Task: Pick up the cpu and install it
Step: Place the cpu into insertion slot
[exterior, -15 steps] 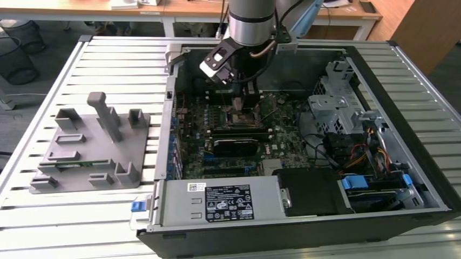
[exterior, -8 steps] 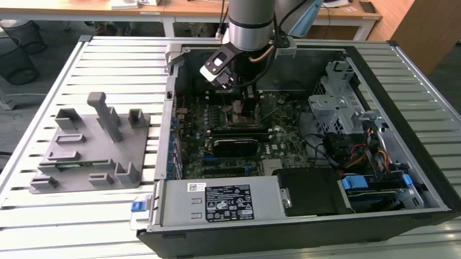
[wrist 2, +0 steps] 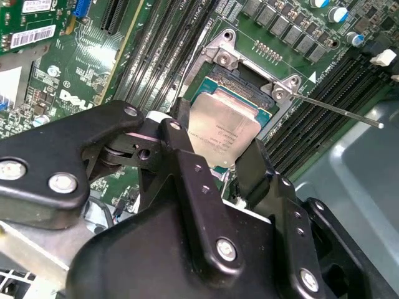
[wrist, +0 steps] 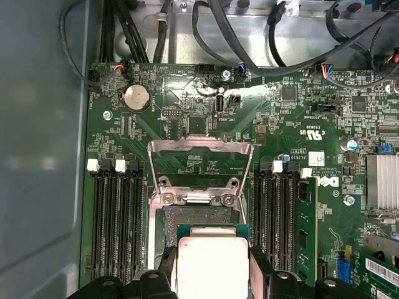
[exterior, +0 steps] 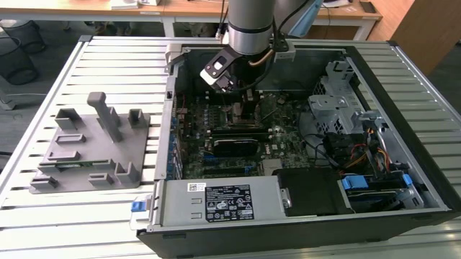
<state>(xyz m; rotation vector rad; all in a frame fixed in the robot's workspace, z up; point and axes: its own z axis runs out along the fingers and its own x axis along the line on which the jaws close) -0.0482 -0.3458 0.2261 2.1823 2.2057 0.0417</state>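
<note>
Fingers (wrist 2: 252, 168) pinch the cpu (wrist 2: 227, 131) by two opposite edges, one black pad on each side, shiny metal lid facing up. In both wrist views the cpu sits directly over the open socket (wrist 2: 246, 78), with its far edge overlapping the socket's pin field. Cannot tell whether it touches the socket or is held just above it.

The load plate (wrist: 199, 149) stands swung open behind the socket. The thin retention lever (wrist 2: 340, 111) sticks out to one side, unlatched. Black memory slots (wrist: 118, 218) flank the socket on both sides, and one memory module (wrist: 305, 224) is seated in the slot group nearer the blue connectors. A coin cell battery (wrist: 137, 98) sits beyond the load plate, near the board's edge.

Exterior view: the arm (exterior: 250, 27) comes down from 12 o'clock into the open computer case (exterior: 403, 70), and the gripper (exterior: 243, 103) is low over the motherboard (exterior: 284, 121), toward the case's 12 o'clock half. The power supply (exterior: 223, 200) lies along the case's 6 o'clock edge and the drive cage (exterior: 335, 105) toward 3 o'clock. A grey parts fixture (exterior: 94, 145) rests on the slatted bench (exterior: 108, 59) at 9 o'clock of the case, well apart from the gripper.
</note>
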